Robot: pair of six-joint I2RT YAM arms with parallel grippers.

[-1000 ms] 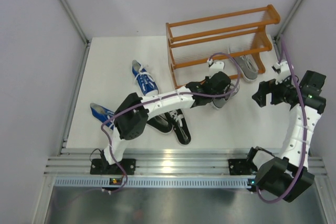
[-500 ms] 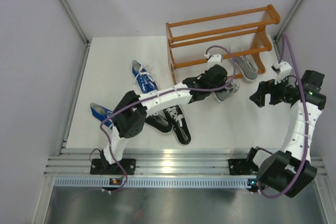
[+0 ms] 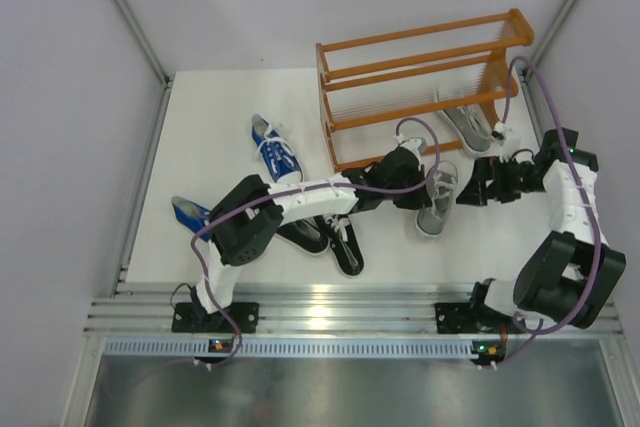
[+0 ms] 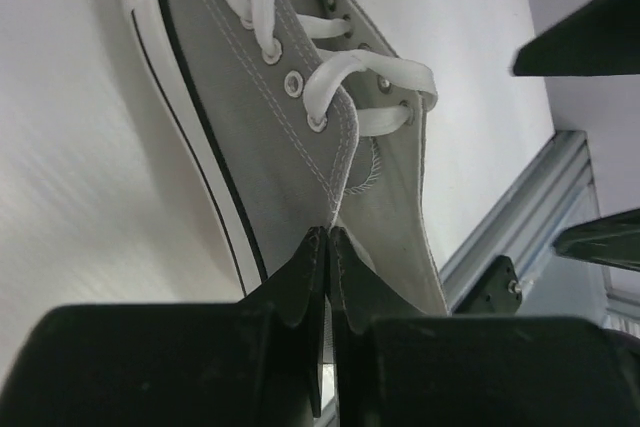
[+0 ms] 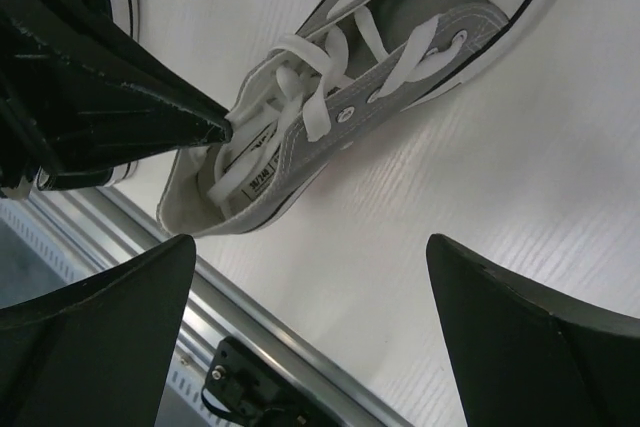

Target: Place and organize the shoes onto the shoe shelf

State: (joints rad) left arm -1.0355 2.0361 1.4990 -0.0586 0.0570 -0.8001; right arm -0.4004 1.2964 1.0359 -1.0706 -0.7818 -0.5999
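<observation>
Left gripper (image 4: 328,237), 1: pinched tight on the canvas collar of a grey sneaker (image 3: 435,205), right of centre on the table (image 3: 230,107). Right gripper (image 5: 310,247), 1: stood spread wide, gripping nothing, just right of that sneaker. Grey sneakers, 2: second grey sneaker (image 3: 468,127) rested at the lowest tier of the shoe shelf (image 3: 326,97), upper right. Blue sneakers, 2: one blue sneaker (image 3: 275,150) lay left of the shelf, other blue sneaker (image 3: 188,212) far left, partly hidden. Black sneakers, 2: first black sneaker (image 3: 347,244) and second black sneaker (image 3: 303,237) lay side by side, lower centre.
</observation>
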